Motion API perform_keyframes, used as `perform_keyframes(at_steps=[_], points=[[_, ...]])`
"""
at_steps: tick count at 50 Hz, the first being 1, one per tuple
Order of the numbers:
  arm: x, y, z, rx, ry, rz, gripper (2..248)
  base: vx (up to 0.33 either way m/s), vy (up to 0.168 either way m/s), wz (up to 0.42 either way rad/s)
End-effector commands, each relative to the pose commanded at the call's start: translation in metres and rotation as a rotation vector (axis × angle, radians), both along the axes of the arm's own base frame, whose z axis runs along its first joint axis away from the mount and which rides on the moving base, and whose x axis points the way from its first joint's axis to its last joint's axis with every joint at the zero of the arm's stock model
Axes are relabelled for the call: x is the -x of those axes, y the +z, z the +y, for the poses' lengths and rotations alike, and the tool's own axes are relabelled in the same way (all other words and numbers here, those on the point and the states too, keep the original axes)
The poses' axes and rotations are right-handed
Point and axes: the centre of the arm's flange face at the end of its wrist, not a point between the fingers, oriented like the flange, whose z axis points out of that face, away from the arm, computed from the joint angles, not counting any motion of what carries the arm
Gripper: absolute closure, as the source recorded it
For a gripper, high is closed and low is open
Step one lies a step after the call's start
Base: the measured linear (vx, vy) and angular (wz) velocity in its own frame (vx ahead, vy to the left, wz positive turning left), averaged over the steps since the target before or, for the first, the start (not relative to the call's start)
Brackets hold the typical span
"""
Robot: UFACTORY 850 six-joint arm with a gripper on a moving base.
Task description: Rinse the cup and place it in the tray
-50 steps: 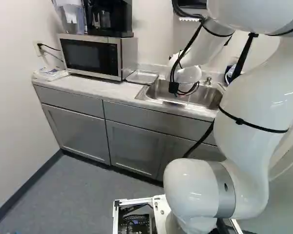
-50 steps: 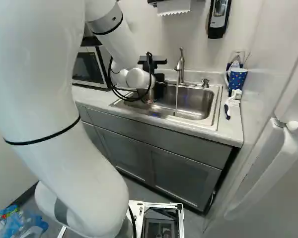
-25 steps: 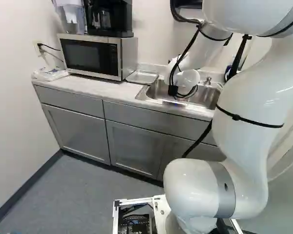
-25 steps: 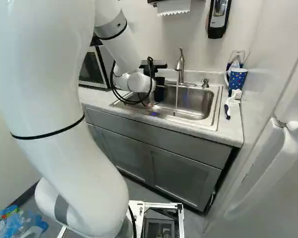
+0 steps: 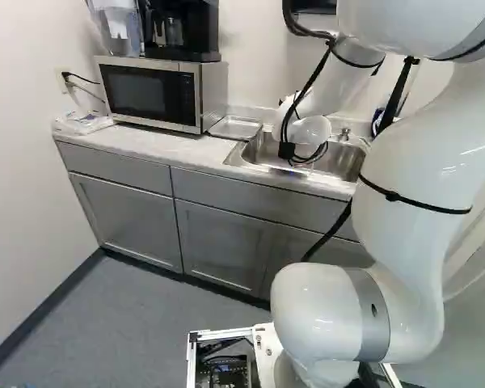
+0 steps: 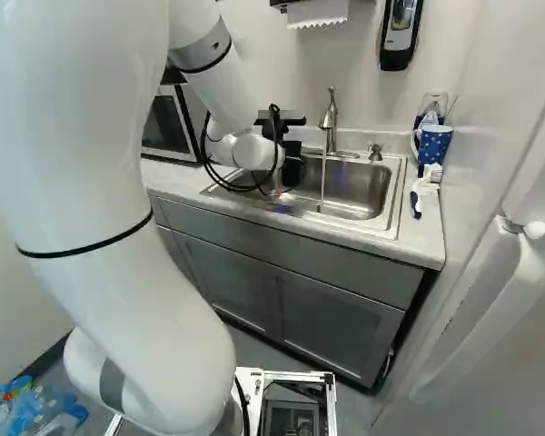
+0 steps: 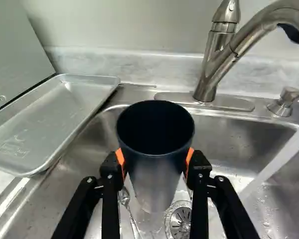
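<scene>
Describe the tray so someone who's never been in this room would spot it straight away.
Find the microwave on the counter, then look just beside it, toward the sink. Between the two lies the tray, a silvery metal rectangle with a low raised rim. The sink is metal too, but it is deep and has a drain; the tray is shallow.

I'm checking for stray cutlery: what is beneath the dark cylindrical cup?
Below the cup, a long silver-coloured spoon and a round steel drain show; whatever its body covers is hidden.
</scene>
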Motion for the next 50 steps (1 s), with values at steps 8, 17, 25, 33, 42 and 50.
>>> perform_keyframes(at_steps=[8,17,25,33,42,50], points=[[0.009,0.000,-0.002,0.000,-0.009,0.002,124,0.000,0.000,0.000],[0.020,0.000,-0.010,-0.001,-0.028,0.003,124,0.000,0.000,0.000],[0.029,0.000,-0.019,-0.001,-0.051,0.004,124,0.000,0.000,0.000],[0.038,0.000,-0.028,-0.001,-0.075,0.005,124,0.000,0.000,0.000],[0.048,0.000,-0.039,-0.001,-0.103,0.005,124,0.000,0.000,0.000],[0.056,0.000,-0.048,-0.002,-0.127,0.005,124,0.000,0.000,0.000]])
